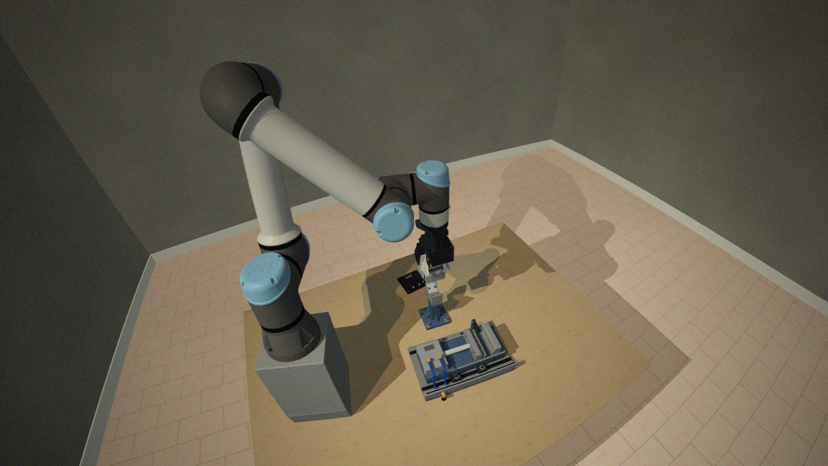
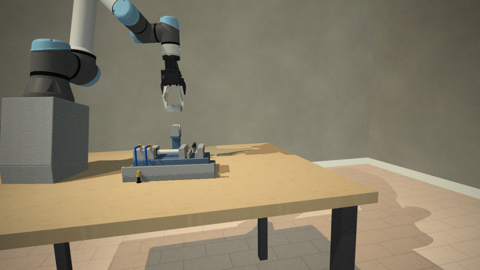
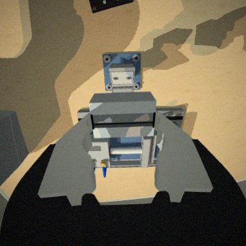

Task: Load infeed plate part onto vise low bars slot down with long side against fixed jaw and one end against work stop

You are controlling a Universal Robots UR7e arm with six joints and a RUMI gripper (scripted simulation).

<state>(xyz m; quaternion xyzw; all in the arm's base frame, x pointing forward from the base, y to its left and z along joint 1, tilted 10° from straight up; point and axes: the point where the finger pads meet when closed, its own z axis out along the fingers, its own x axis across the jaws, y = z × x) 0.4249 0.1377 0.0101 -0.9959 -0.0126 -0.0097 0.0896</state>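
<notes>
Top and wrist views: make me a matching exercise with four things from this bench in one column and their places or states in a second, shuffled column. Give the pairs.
Things
1. part
2. infeed plate
3. V-block
4. vise

Places or states
A. dark and bare, on the table
B. gripped in the gripper, up in the air
C. open, with blue hoses at one end
D. grey block on a blue base, nothing resting in it

Pairs: 1-B, 2-A, 3-D, 4-C
</notes>
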